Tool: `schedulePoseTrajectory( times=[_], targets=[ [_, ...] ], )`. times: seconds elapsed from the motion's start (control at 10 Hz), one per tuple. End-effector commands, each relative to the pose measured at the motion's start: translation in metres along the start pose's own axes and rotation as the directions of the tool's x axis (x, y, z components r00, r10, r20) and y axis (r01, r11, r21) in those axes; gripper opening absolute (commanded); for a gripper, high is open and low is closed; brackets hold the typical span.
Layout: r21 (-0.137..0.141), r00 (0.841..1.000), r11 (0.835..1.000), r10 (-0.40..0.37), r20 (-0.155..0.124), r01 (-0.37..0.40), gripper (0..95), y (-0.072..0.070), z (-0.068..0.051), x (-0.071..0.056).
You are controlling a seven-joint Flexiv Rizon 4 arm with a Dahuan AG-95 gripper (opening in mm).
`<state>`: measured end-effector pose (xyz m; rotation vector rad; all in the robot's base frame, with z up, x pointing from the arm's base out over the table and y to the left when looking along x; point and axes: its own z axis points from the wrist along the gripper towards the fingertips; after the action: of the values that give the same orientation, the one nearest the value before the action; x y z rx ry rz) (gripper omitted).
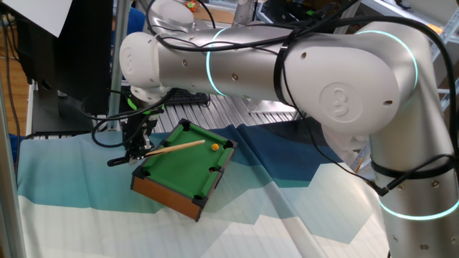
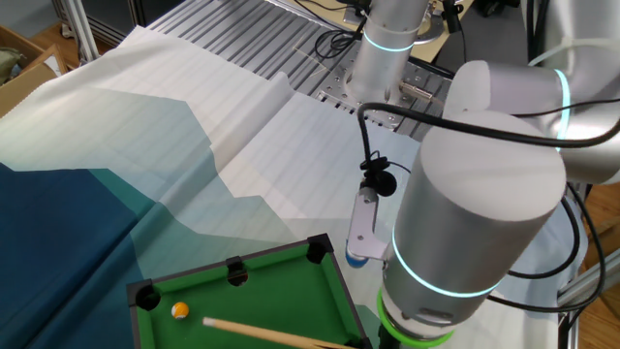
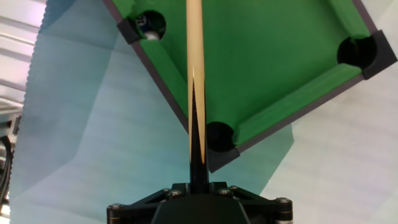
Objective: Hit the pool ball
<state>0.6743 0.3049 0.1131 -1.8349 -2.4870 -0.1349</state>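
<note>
The silver Rizon arm (image 1: 287, 68) fills most of one fixed view, its thick links ringed with pale cyan bands, reaching from the right across to the left side of the worktop (image 1: 86, 215). That worktop is draped in a cloth of white, pale teal and dark blue patches. On the cloth sits the miniature pool table (image 1: 188, 166) — green felt, wooden sides, black corner and side pockets — set at an angle to the cloth's edges.

The pincer (image 1: 138, 147), black and hung with dark cabling, hovers just off the pool table's left end. It is clamped on the dark butt of a cue stick (image 1: 172, 147); in the hand view the cue (image 3: 195, 68) runs straight up the middle of the picture from between the pincer's base, its pale wooden shaft lying over the felt. One corner pocket (image 3: 219, 135) sits just right of the shaft.

The pool ball (image 1: 215, 146) — tiny, glossy, orange-yellow — rests on the felt near the far rail, just beyond the cue's tip and apart from it. In the other fixed view the ball (image 2: 179, 310) lies near a corner pocket, just left of the cue's tip.
</note>
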Motion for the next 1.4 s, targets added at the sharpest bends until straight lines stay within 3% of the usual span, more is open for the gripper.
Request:
schedulePoseTrajectory(
  times=[0.1,0.3,0.7,0.9,1.2,1.4],
  targets=[
    [0.025,1.0,0.999,0.023,0.015,-0.023,0.0,0.0004,0.0,0.0001],
    [0.039,1.0,0.999,0.017,0.012,-0.017,0.0,0.0004,0.0,0.0001],
    [0.078,0.999,0.997,-0.014,-0.032,0.017,0.0,0.0004,0.0,0.0001],
    [0.077,0.999,0.997,-0.021,-0.033,0.024,0.0,0.0004,0.0,0.0001],
    [0.063,0.997,0.996,-0.052,-0.06,0.056,0.0,0.0004,0.0,0.0001],
    [0.064,0.997,0.997,-0.048,-0.052,0.051,0.0,-0.0079,-0.0047,0.0031]
  ],
)
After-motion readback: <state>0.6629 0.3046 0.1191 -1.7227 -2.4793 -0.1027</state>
